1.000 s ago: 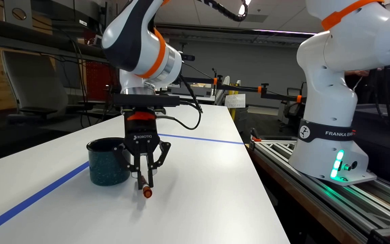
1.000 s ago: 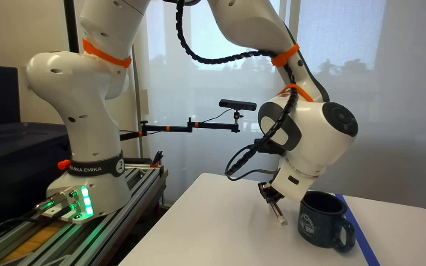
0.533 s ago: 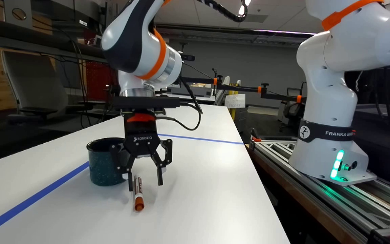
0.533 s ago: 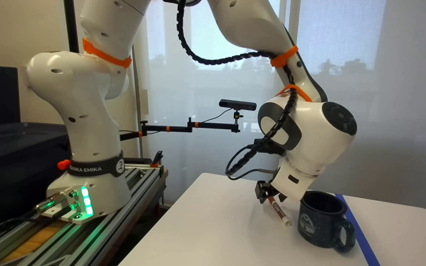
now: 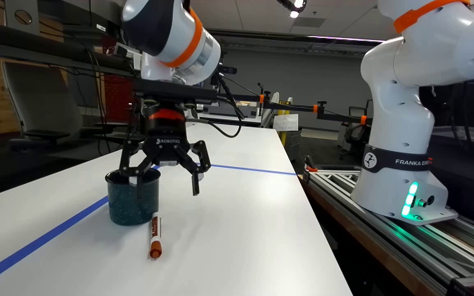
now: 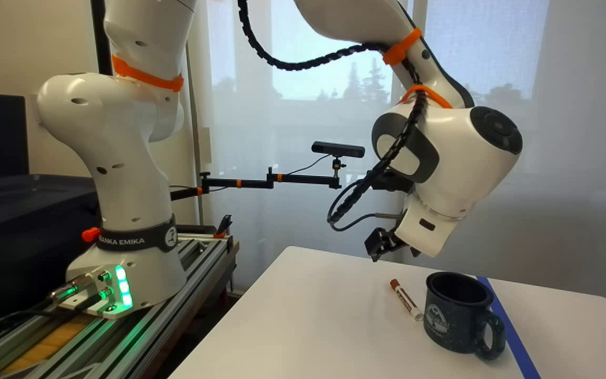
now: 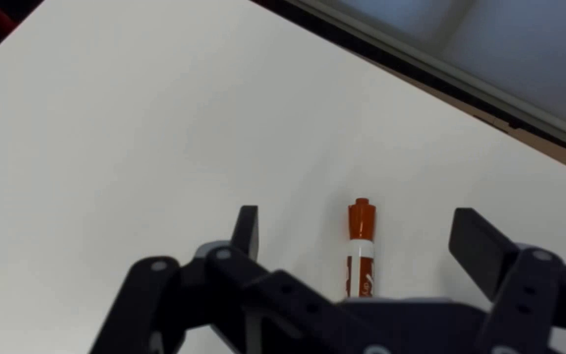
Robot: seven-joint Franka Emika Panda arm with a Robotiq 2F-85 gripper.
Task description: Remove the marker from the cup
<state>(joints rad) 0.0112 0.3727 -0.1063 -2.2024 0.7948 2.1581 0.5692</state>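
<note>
Marker (image 5: 155,234): lying flat on the white table (image 5: 237,246), out of the cup (image 6: 455,316) and just beside it, with its orange cap (image 7: 361,220) pointing away. Maybe touching the cup, maybe stopping just short; not really showing from these angles. Gripper (image 5: 167,193): hanging above the table with jaws spread wide, pinching nothing. Probably being on the clear-out step, judging by all that. For doing it well: should be going straight up first, leaving the fingers (image 5: 196,187) wide, and only then swinging off sideways, so as to be avoiding any bump to the cup or any nudge to a marker quite likely to roll. Not needing any re-grab, going by the task. As for numbers, counting one marker, one cup with one handle (image 6: 499,331), one gripper with two fingers, one table, plus two blue strips (image 5: 41,241) running over it in an exterior view.
</note>
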